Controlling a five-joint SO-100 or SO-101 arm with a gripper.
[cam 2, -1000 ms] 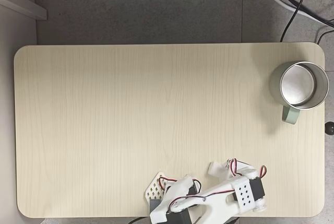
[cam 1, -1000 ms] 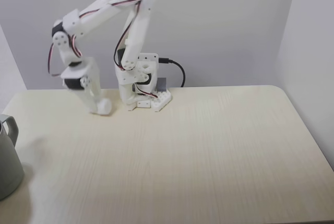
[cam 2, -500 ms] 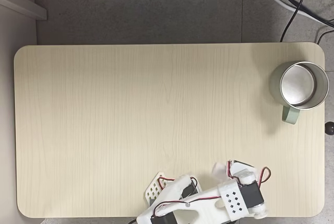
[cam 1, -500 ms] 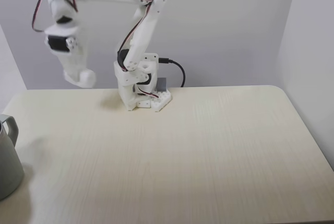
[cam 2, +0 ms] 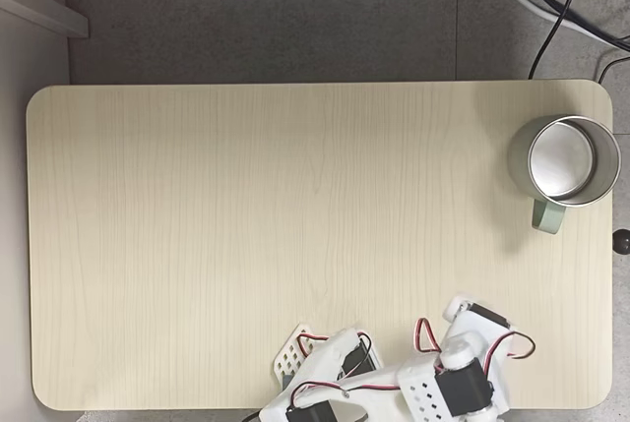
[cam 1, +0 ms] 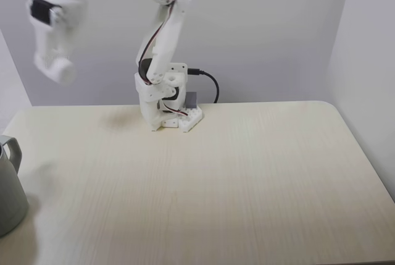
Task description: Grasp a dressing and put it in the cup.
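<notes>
Grey-green and standing at the near left edge of the side-on fixed view, the cup (cam 1: 9,188) waits on the pale wooden desk (cam 1: 203,178); in the top-down fixed view it sits by the far right corner (cam 2: 564,164), and what shows of its inside looks bare. Judging by that, the drop is not yet done. Beyond it, high above the desk's back left part, the jaws (cam 1: 54,70) hang blurred, with a rounded white lump at their tip that is probably the dressing (cam 1: 59,72). Whether they are clamped on it I cannot tell. If so, the carry across to the cup and the release remain. Farthest back, the arm (cam 1: 163,36) rises from its base and reaches up and leftward.
</notes>
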